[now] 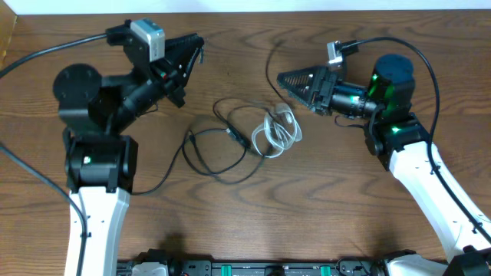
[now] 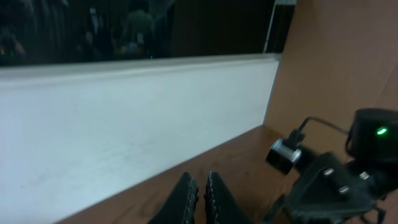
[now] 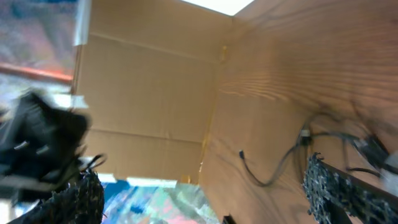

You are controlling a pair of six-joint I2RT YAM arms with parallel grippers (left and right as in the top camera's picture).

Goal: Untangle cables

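Thin black cables (image 1: 222, 146) loop loosely across the middle of the wooden table (image 1: 230, 230), tangled with a coiled white cable (image 1: 281, 130) at their right end. My right gripper (image 1: 285, 80) hovers well above and behind the white coil, pointing left with its jaws wide open and nothing between them (image 3: 202, 183). Its wrist view shows a black cable (image 3: 273, 177) with a small plug end below. My left gripper (image 1: 196, 44) is raised at the back left, away from the cables, shut and holding nothing (image 2: 200, 182).
A thick black arm cable (image 1: 46, 50) trails off the left arm, and another (image 1: 418, 54) arcs over the right arm. A cardboard panel (image 1: 6, 34) stands at the back left corner. A white wall (image 2: 124, 124) borders the table's far edge.
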